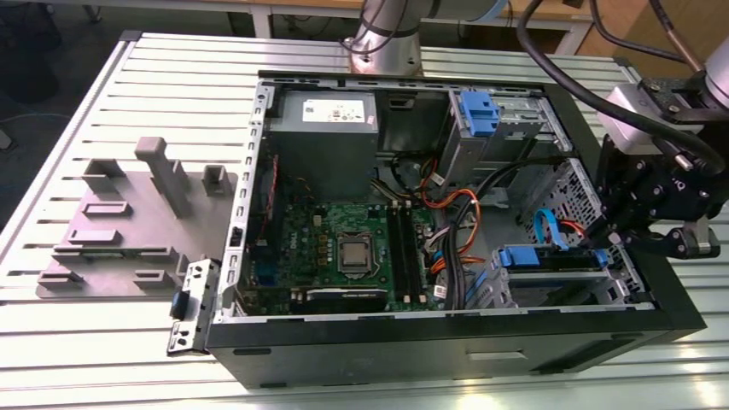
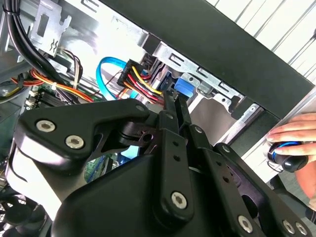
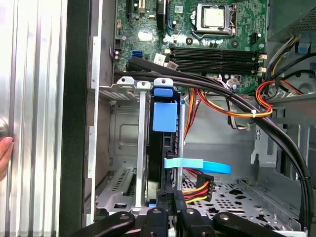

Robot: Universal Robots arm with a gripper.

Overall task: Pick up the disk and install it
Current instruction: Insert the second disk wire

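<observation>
Gripper (image 1: 615, 243) reaches into the open computer case (image 1: 638, 329), fingers (image 3: 170, 207) clamped thin on the edge of the disk (image 3: 163, 148). Disk stands on edge in its blue frame, partway in the metal drive cage (image 3: 123, 148) right at the fingertips. Blue cable (image 3: 197, 165) and coloured power wires (image 3: 195, 187) just beside. Motherboard (image 1: 341, 248) farther off. Hand (image 2: 294, 136) outside the case.

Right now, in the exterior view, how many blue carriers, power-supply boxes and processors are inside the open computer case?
Blue carriers: 2, the other on the disk
Power-supply box: 1
Processor: 1
Total: 4
</observation>
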